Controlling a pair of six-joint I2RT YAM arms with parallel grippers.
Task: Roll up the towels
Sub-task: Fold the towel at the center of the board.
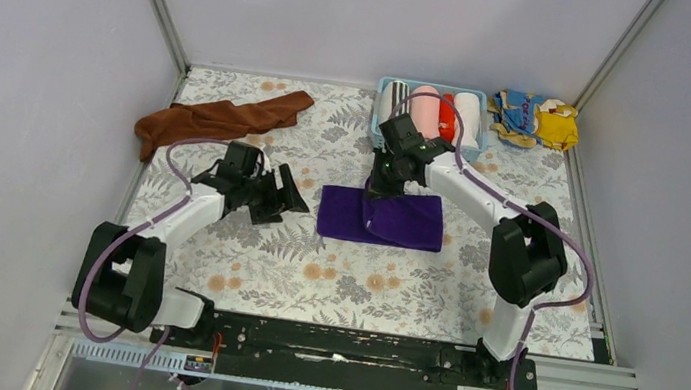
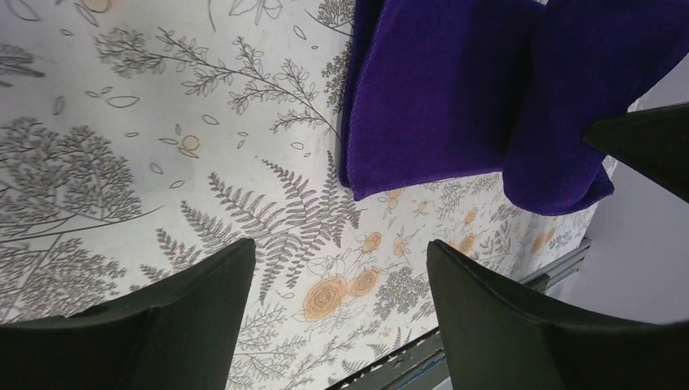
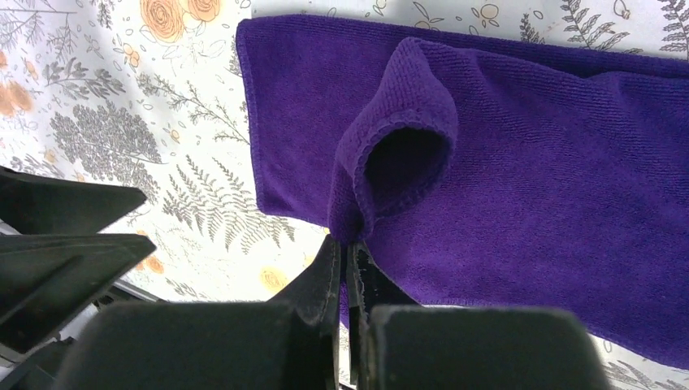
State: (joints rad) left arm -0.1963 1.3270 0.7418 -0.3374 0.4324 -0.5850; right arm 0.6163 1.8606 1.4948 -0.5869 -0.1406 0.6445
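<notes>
surroundings: blue basket (image 1: 380, 94) at far edge of worktop (image 1: 330, 284), four rolled towels side by side in it: striped (image 1: 398, 96), pink (image 1: 425, 110), red (image 1: 447, 116), white (image 1: 469, 115). Yellow-and-blue patterned cloth (image 1: 536, 119) crumpled just right of basket, in far right corner.
in the way: right arm's wrist overlaps basket front in top view. A strip of bare worktop lies between left gripper and purple towel.
purple towel (image 1: 398, 222): middle of worktop, flat folded rectangle, with part of one edge pulled up into a curled loop (image 3: 402, 154).
rust-brown towel (image 1: 220, 120): far left of worktop, bunched into a long crumpled strip, neither gripper on it.
left gripper (image 2: 340, 248): fingers spread wide, holding nothing, low over worktop just left of purple towel, aimed at its near edge.
right gripper (image 3: 345, 244): fingers pinched tight together on purple towel's raised edge, at the foot of the loop.
materials: both towels soft terry with short nap, and the purple one shows a stitched hem. Worktop has a printed floral cover with grey ferns and orange roses. Fingers are black and wedge-shaped.
</notes>
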